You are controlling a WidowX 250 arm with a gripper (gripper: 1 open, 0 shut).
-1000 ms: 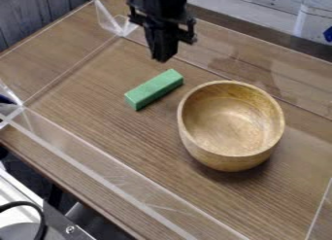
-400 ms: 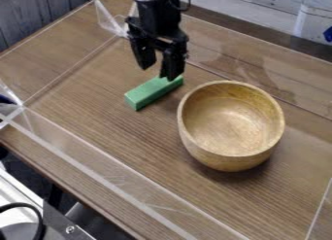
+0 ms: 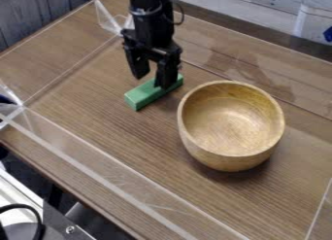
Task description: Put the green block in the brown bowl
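Observation:
The green block (image 3: 143, 95) lies flat on the wooden table, just left of the brown bowl (image 3: 231, 124). My gripper (image 3: 151, 77) points straight down over the block's far end, its two black fingers spread open on either side of it. The far end of the block is partly hidden behind the fingers. I cannot tell whether the fingertips touch the block. The bowl is upright and holds nothing.
A low clear plastic wall (image 3: 78, 147) borders the table along the front and left. A white object (image 3: 312, 25) stands at the back right corner.
My gripper has opened from shut and come down toward the block, shifting a little to the left. Block and bowl have not moved.

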